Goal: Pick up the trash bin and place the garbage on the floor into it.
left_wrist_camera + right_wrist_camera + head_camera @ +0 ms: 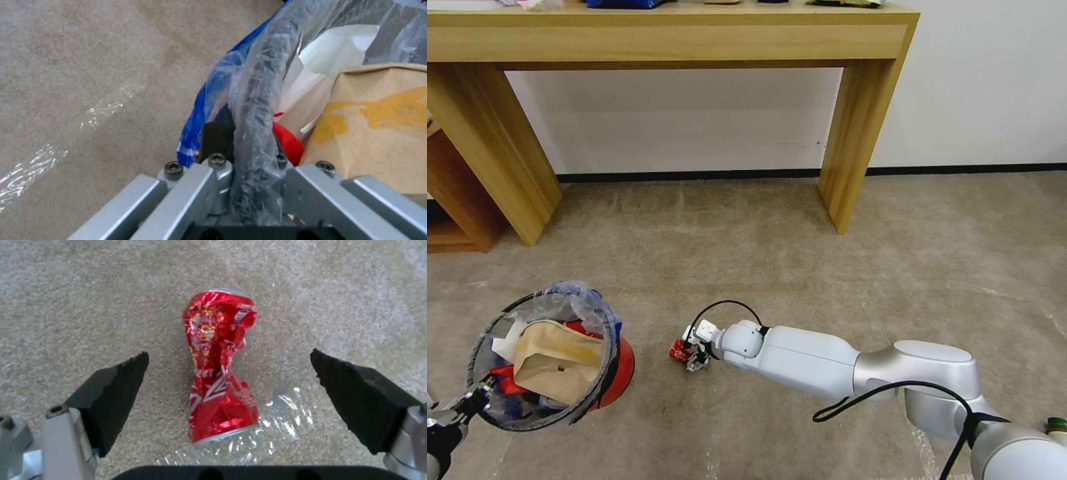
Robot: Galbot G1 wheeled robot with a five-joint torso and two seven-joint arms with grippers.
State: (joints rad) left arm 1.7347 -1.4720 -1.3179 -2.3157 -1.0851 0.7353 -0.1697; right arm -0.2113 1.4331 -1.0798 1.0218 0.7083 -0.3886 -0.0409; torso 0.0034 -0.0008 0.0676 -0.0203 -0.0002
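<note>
**Crushed can between wide pads; bin held by its rim**

The right tool (pixel 229 386) sits low over the floor (pixel 800 233) with its black pads (pixel 113 396) spread wide, one on each side of a crushed red can (pixel 220 370). Neither pad touches the can. The can lies on its side, pinched at the waist, with white lettering on the red metal too crumpled to read. A scrap of clear plastic (pixel 267 430) lies flat on the carpet just beside and partly under the can's end nearest the tool.

The left tool (pixel 247 166) is clamped on the dark mesh rim of the trash bin (pixel 547 360), with the clear liner bag caught in the grip. The bin is tilted, with its mouth towards the robot and its red base low by the floor. Inside it a tan paper packet (pixel 557 360) with a yellow printed mark lies on top, with white paper and red wrappers beside it. The blue print on the liner cannot be read.

The bin is well to the left of the can, with bare carpet between them. Open carpet stretches ahead to the wooden counter (pixel 694 40), whose two legs stand near the wall.
</note>
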